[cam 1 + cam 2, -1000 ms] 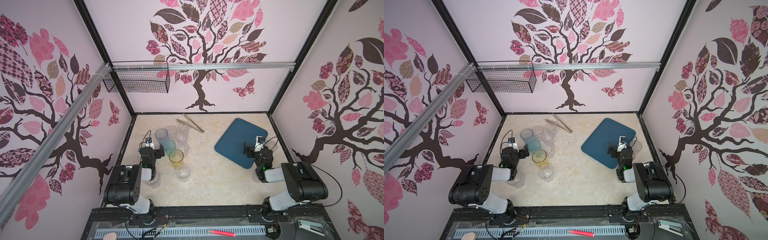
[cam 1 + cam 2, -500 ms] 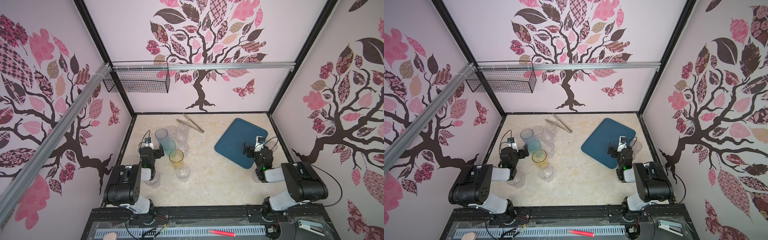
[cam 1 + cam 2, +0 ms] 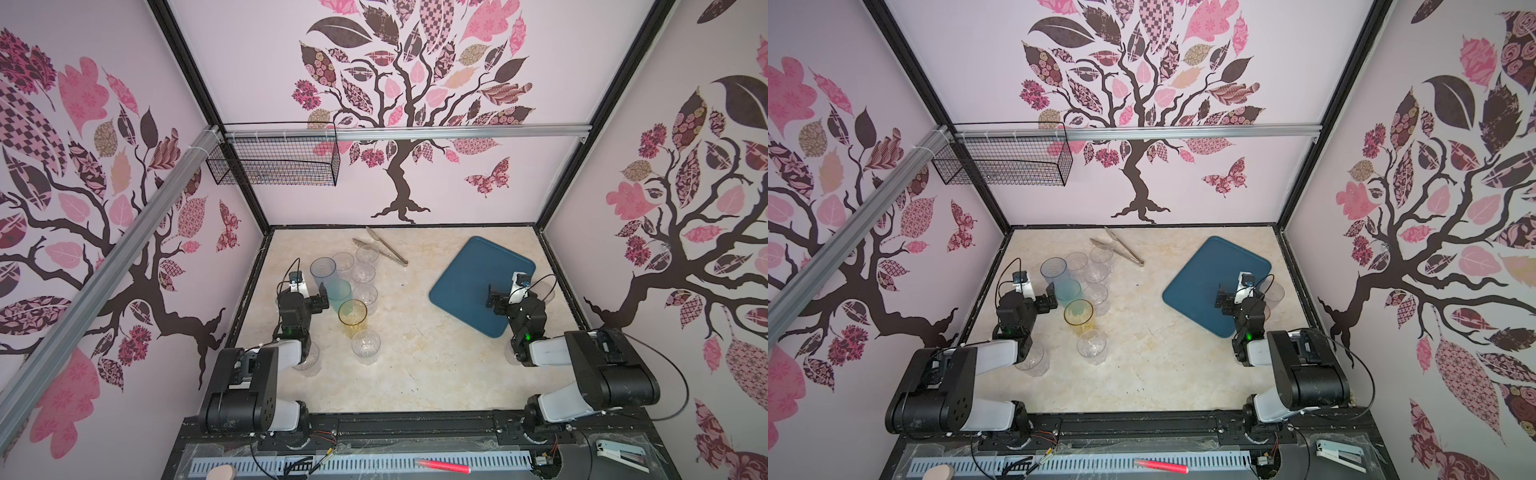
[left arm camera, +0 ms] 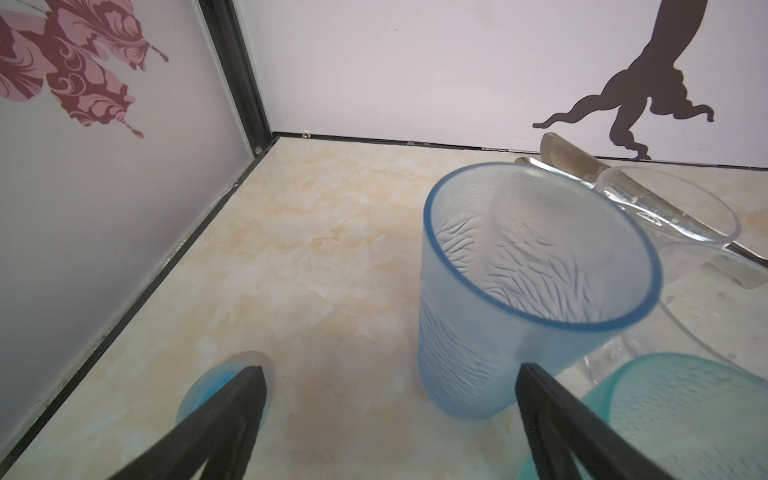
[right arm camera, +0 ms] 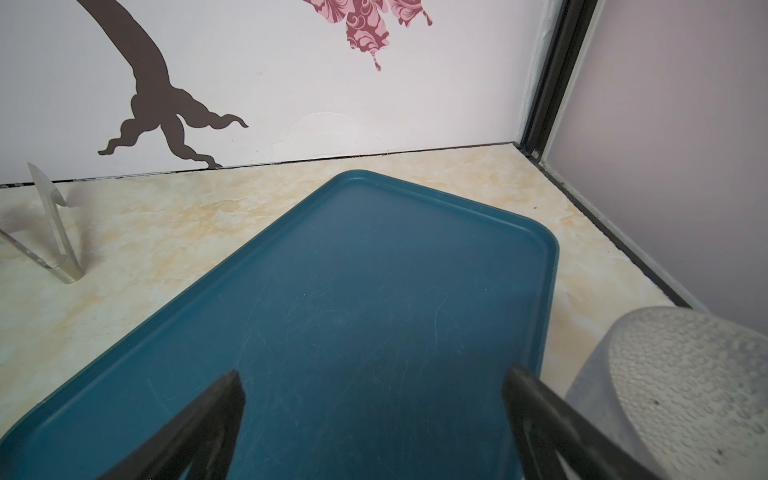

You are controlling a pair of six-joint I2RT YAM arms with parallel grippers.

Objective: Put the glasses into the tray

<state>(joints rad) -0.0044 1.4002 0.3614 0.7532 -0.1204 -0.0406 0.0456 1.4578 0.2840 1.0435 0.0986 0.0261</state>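
Starting out looks to be the step in hand: in both top views the teal-blue tray (image 3: 465, 282) lies bare beneath and ahead of the right hand (image 3: 498, 297). The left hand (image 3: 319, 300) hangs beside a cluster of glasses: the blue tumbler (image 3: 323, 270) is just ahead of it, the teal tumbler (image 3: 338, 291) just beside its inner finger, and the amber tumbler (image 3: 352, 316) inward and a little behind. Clear tumblers (image 3: 364, 272) stand farther across, with metal tongs (image 3: 386, 251) beyond them on the table (image 3: 415, 353). Both hands stand wide open and hold nothing. A top view also shows a textured clear tumbler (image 3: 1273, 293) just outside the right hand, off the tray. The left wrist view adds what height hides: the blue tumbler's rippled wall stands upright just ahead of one finger (image 4: 552, 419), not between the two. It also shows a blue round patch (image 4: 216, 386) behind the other finger; whether that is a tumbler or tinted light I cannot tell. The right wrist view shows the tray's scuffed, bare floor between the fingers and the textured tumbler's pebbled surface close by the outer finger, but none of the cluster. My judgement is that the next move calls for sliding the left hand sideways until the blue tumbler sits between its fingers, then closing gently, since neighbours crowd it.
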